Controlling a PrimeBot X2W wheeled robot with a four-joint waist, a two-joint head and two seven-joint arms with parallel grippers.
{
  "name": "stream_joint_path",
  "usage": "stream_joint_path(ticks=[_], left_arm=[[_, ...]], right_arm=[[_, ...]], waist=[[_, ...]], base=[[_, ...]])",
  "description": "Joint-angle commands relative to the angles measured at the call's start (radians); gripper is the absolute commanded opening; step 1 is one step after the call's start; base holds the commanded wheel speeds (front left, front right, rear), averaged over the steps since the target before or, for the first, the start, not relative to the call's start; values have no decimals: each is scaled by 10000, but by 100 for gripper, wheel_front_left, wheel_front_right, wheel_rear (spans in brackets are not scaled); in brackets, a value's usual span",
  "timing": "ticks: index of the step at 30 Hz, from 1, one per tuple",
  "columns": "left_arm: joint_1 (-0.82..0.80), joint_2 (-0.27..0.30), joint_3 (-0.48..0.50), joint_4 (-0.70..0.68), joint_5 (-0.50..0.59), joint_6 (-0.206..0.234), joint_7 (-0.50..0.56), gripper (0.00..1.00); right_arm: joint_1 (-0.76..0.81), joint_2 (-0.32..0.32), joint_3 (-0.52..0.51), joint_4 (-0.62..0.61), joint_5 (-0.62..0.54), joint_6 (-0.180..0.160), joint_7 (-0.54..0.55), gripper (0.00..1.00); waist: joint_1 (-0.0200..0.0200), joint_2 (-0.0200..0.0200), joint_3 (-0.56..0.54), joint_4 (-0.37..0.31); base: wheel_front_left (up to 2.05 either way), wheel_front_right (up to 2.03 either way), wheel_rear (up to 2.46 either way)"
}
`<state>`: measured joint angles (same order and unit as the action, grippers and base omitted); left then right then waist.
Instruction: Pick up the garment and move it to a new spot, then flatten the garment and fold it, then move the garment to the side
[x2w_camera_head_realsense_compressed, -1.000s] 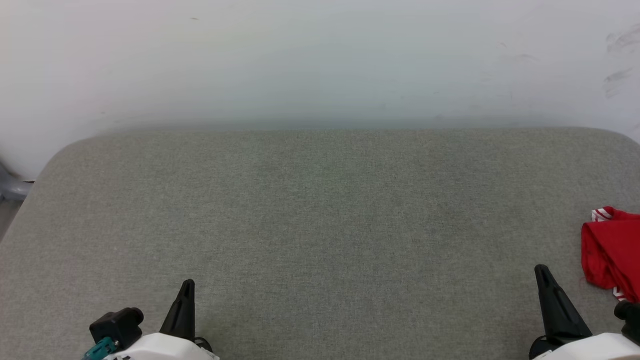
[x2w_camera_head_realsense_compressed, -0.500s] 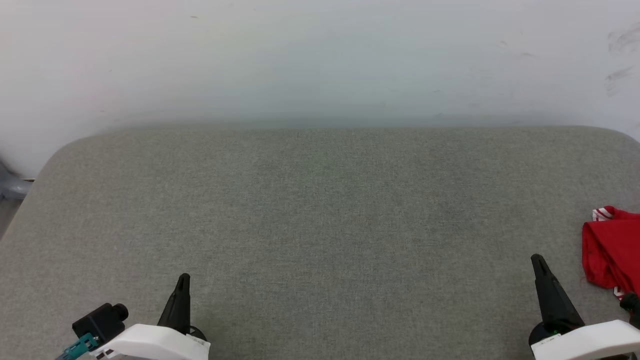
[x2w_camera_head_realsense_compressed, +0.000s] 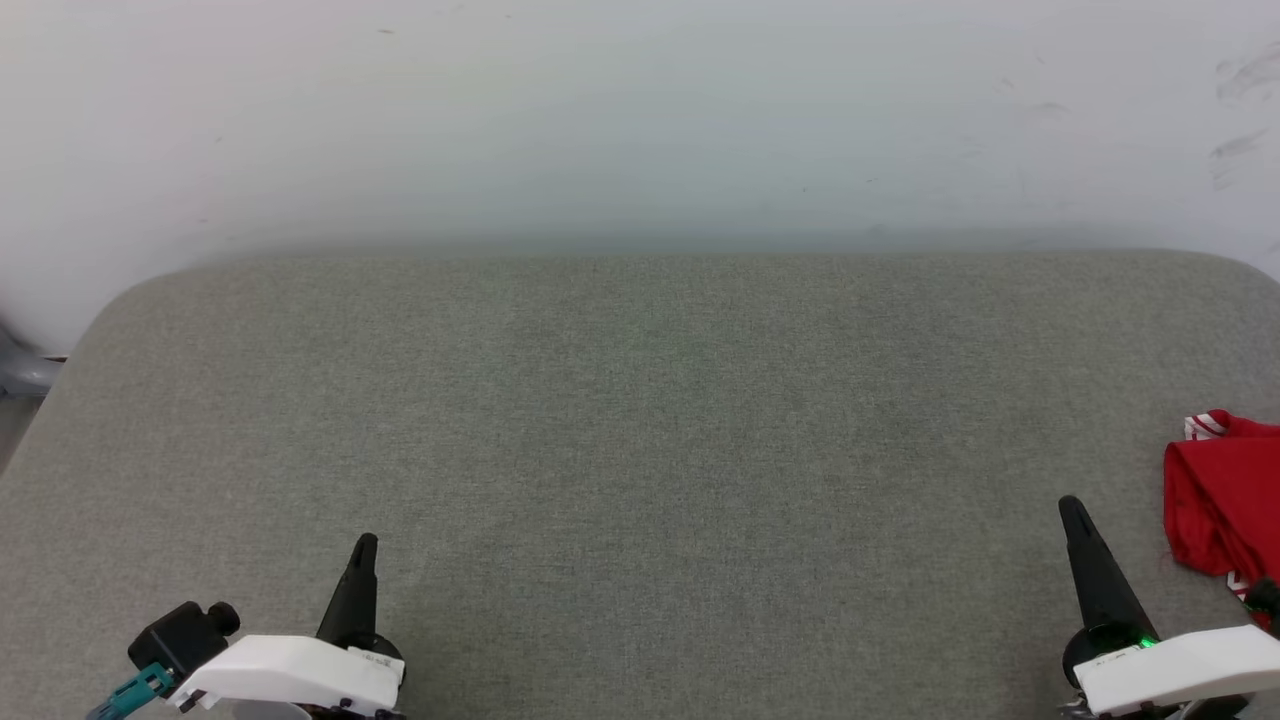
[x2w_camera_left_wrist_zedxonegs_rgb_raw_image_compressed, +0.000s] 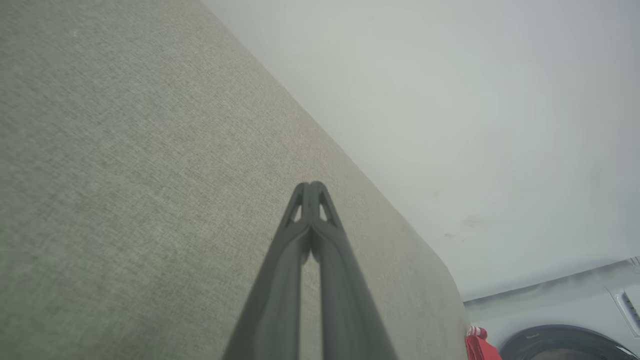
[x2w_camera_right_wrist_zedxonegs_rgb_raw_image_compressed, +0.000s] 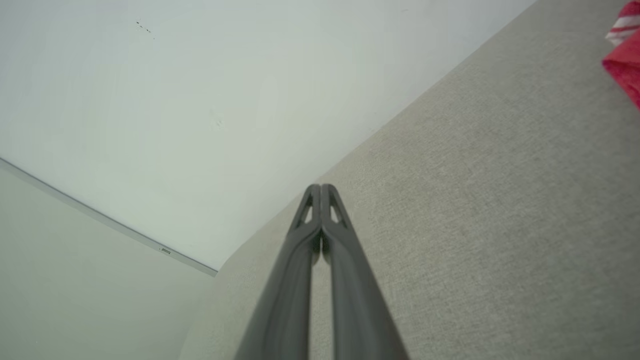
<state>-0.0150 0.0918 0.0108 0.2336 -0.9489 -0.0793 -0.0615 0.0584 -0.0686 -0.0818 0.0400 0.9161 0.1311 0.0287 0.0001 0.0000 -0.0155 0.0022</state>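
Head view: a grey cloth-covered bench runs wide before a pale wall.
Left hand: fingers pressed together to one point, holding nothing, low at the bench's near left.
Right hand: likewise closed and empty, near the garment but apart from it.
Garment: a red bundle at the bench's far right, cut off by the frame edge. Red-and-white striped trim shows at its top corner, and a scrap more at its lower edge.
Stage: by judgement, the scene fits two readings. It could be a heap waiting at the side to be lifted, or a shirt already folded and set aside with both arms at rest. How neatly it is folded cannot be told, as too much lies out of frame.
Handling well: whichever holds, the right hand is the nearer one. Any travel past the bundle should clear its loose striped edge, so that soft cloth is not snagged or dragged.
Materials: the garment looks a thin, limp jersey with soft creases and rounded folds, likely to slump when lifted. The bench cover is a coarse matte weave with rounded corners, probably grippy against cloth. The fingers are long, tapered and smooth, with small cut-outs near the tips.
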Motion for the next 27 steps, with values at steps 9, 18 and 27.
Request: stream_joint_path(ticks=[9,18,27], left_arm=[[-402,-42,220,-50,-1134,-141,305,0],[-489,-112,365,-23,-2059,-203,555,0],[-607,-175,502,4,-2920,-280,786,0]], right_arm=[[-459,-105,19,283,1271,-2,129,0],[-692,-106,24,577,2283,-2,198,0],[-892,-100,22,849,3218,-2,274,0]], waist=[[-1,0,22,-2],[-1,0,43,-5],[-1,0,65,-8]], base=[[0,0,0],[0,0,0],[0,0,0]])
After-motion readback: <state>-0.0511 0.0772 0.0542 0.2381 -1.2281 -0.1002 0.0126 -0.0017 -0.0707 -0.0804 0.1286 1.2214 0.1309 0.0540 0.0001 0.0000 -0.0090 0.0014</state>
